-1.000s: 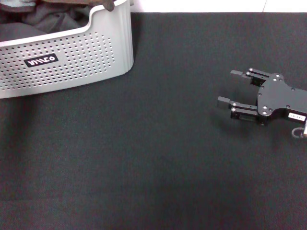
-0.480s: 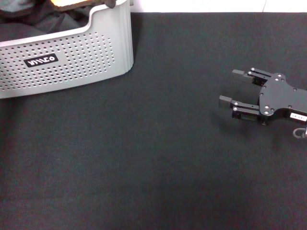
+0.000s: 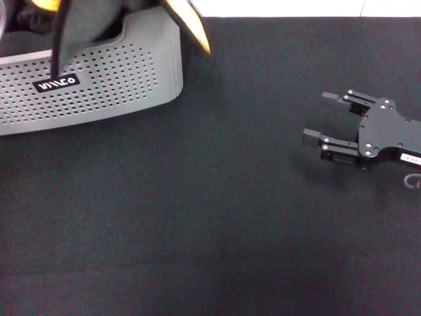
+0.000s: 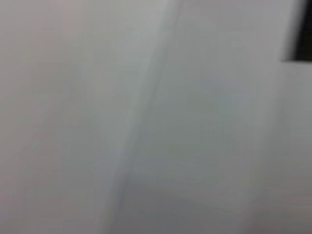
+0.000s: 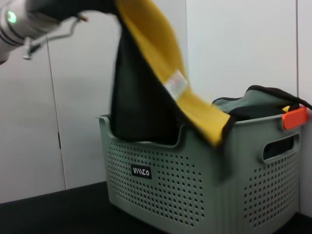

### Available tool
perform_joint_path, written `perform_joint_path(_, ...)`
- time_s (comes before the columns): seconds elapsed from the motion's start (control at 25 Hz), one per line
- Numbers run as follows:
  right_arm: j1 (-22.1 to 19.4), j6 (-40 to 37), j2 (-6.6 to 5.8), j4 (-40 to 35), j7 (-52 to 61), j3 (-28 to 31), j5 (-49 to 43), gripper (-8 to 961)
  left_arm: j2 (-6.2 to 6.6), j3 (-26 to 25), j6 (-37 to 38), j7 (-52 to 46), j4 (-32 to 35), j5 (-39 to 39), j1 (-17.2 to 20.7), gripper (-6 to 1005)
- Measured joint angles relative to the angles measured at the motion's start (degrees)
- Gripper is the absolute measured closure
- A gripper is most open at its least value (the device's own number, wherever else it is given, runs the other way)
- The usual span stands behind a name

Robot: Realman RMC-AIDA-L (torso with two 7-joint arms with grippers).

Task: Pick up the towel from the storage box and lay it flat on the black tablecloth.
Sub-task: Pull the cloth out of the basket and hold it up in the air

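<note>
The towel [image 5: 156, 58], orange-yellow with dark edging and a grey reverse, hangs above the storage box [image 5: 195, 180], its lower end draped over the box's rim. My left gripper [image 5: 68, 9] is shut on the towel's top, high over the box. In the head view only the towel's hanging parts show, grey [image 3: 92, 20] and yellow [image 3: 191, 29], over the light grey storage box [image 3: 99, 85]. My right gripper [image 3: 316, 117] is open and empty, low over the black tablecloth [image 3: 197, 217] at the right. The left wrist view shows only a blurred pale wall.
More cloth [image 5: 253, 100], grey with black edging, lies in the box beside an orange tab [image 5: 295, 117] on its rim. A white wall stands behind the table. The tablecloth spreads wide in front of the box.
The towel has risen out of the box and now hangs over its front wall and corner. My right gripper has drifted slightly to the right.
</note>
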Motion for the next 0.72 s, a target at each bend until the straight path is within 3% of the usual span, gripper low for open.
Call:
perform_joint_path(0.12,0.00,0.00,0.00,0.01,-0.05,0.00,0.04,199,1.11,0.09,9.28,0.05,-4.42,-5.87,-2.26,958)
perform_joint_path(0.28,0.01,0.08,0.00,0.01,-0.07,0.00,0.05,199,1.49,0.69,17.67,-0.21,-7.90,-10.60,-4.76,958)
perform_joint_path(0.56,-0.06,0.12,0.09,0.33,-0.07,-0.01,0.05,199,2.39,9.60,19.96,-1.45,-7.44,-12.50,-6.93,957)
perform_joint_path(0.72,-0.04,0.46,0.09,0.61,-0.07,0.00,0.05,199,2.61,11.40,19.97,-2.21,-7.35,-10.92,-8.38,957)
